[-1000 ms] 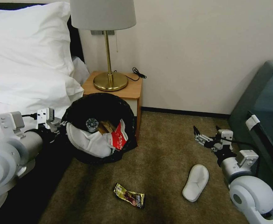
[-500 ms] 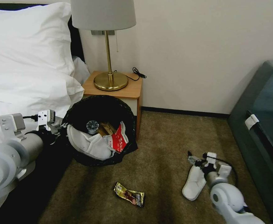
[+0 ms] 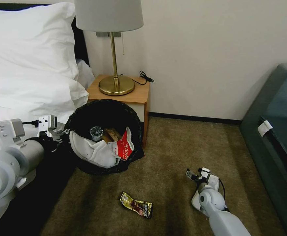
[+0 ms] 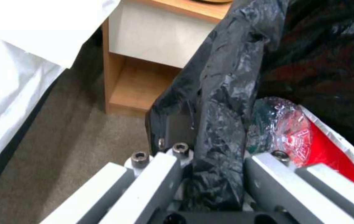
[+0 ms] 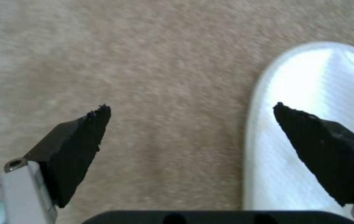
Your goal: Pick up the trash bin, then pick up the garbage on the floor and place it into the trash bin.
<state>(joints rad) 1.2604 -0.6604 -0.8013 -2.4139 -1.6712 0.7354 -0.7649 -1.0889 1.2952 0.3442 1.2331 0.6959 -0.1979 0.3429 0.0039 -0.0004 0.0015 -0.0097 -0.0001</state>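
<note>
The right gripper (image 5: 189, 124) hangs low over the floor (image 3: 169, 154) with its jaws spread wide. One black pad sits above bare carpet; the other overlaps the rounded end of the white slipper (image 5: 309, 118). So the gap between the pads is mostly carpet, and the slipper lies off to one pad's side, not centred. In the head view the slipper (image 3: 196, 203) is largely hidden under the right wrist, its long axis seeming to run away from the robot, at an angle to the arm. This arm is plainly the nearer one; in my judgement a grasp calls for a small sideways shift so the pads straddle the slipper's narrow width.

The left gripper (image 4: 210, 161) is clamped on the bag-lined rim of the trash bin (image 3: 104, 111), holding it beside the bed with another slipper, a red packet and other litter inside. A gold wrapper (image 3: 136, 205) lies on the carpet between the bin and the robot.
</note>
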